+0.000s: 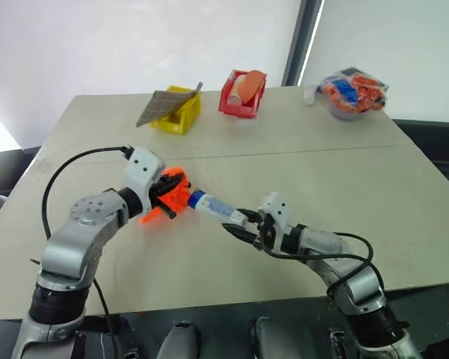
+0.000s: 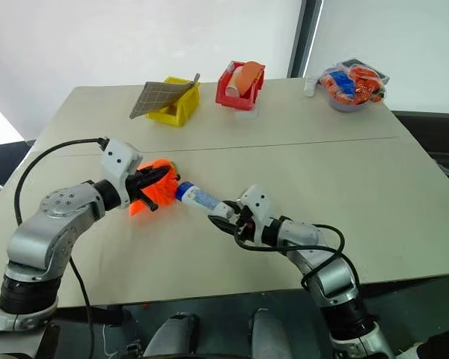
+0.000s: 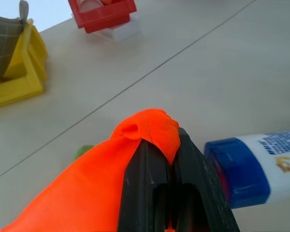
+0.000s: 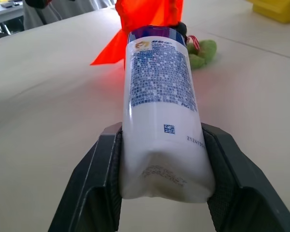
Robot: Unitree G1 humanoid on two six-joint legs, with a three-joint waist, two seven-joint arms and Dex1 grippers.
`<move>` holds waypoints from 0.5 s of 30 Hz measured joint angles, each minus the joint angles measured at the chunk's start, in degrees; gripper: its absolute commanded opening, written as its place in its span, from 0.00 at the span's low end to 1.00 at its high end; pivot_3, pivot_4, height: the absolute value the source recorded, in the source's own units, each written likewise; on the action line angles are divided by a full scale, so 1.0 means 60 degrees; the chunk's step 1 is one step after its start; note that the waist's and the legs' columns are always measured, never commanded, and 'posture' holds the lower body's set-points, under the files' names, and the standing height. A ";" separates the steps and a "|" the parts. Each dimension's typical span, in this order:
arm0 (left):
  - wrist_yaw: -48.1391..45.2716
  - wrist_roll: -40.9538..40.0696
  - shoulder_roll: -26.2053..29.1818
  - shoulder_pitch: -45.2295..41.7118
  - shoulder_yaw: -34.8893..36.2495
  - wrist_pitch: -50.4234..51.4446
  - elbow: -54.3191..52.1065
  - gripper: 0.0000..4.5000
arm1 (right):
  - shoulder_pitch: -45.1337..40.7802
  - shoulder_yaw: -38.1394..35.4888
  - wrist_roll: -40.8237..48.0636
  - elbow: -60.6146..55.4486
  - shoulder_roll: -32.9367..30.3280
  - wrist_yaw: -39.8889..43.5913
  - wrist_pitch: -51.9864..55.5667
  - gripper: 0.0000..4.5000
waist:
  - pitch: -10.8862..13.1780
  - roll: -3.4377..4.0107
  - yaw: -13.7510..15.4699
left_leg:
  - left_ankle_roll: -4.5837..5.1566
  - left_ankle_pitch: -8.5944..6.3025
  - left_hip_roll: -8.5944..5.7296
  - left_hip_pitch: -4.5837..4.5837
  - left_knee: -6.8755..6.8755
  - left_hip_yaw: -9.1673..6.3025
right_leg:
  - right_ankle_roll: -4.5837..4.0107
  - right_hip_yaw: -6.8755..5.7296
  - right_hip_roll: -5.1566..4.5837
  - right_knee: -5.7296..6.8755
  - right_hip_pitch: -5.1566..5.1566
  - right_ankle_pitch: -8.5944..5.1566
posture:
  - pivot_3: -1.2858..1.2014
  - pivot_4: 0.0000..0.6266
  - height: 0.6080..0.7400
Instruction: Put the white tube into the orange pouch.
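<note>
The left eye view shows the left gripper [image 1: 167, 196] with its two black fingers pressed together on a fold of the bright neon-orange soft fabric pouch [image 1: 173, 194], held above the beige table [image 1: 299, 149]. The right gripper [image 1: 243, 224] is clamped on the bottom end of the small white squeeze tube [image 1: 213, 207], whose blue cap points at the pouch and seems to touch its edge, though the pouch's opening cannot be made out. A small green tag [image 4: 203, 52] lies just behind the pouch.

White tube [image 1: 213, 207], blue cap forward, nearly touching the bunched orange pouch [image 1: 172, 194]
</note>
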 measured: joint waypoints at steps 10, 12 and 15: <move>-0.0554 -0.0529 0.0655 0.0784 -0.0081 0.0197 -0.0596 0.00 | -0.0569 0.0310 -0.0366 0.0644 -0.0032 0.0377 -0.0236 0.37 | 0.0001 0.0001 0.0007 | 0.0000 0.0000 0.0000 -0.0002 0.0000 0.0000 | -0.0004 0.0000 0.0000 -0.0001 -0.0002 -0.0001 | 0.52 0.24 1.00; -0.0594 -0.0584 0.0672 0.0827 -0.0162 0.0200 -0.0652 0.00 | -0.0737 0.0467 -0.0429 0.0702 -0.0029 0.0552 -0.0281 0.37 | 0.0001 0.0001 0.0005 | 0.0000 0.0000 0.0000 -0.0001 0.0000 0.0000 | -0.0003 0.0000 0.0000 -0.0001 -0.0001 -0.0001 | 0.52 0.24 1.00; -0.0633 -0.0617 0.0676 0.0970 -0.0373 0.0226 -0.0763 0.00 | -0.1226 0.0885 -0.0640 0.1116 0.0112 0.0808 -0.0358 0.37 | 0.0001 0.0001 0.0000 | 0.0000 0.0000 0.0000 -0.0002 0.0000 0.0000 | -0.0008 0.0000 0.0000 -0.0001 -0.0001 0.0001 | 0.52 0.24 1.00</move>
